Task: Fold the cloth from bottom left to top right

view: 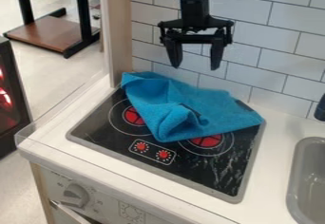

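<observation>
The gripper (195, 59) hangs at the top centre, in front of the tiled wall and above the cloth's back part. Its two fingers stand wide apart with nothing between them. Below it, apart from the gripper, a blue cloth (219, 111) lies crumpled over the back part of the black stove top (114, 140). The cloth's left part is folded over and bunched near the middle, one corner reaches the back left edge of the stove, and another points to the right edge.
A grey sink (294, 185) is set into the counter (273, 142) at the right, with a dark object (320, 109) above it. White tiled wall (279, 52) rises behind the stove, and a wooden post (117, 28) stands at its back left. A clear panel edges the counter's left side.
</observation>
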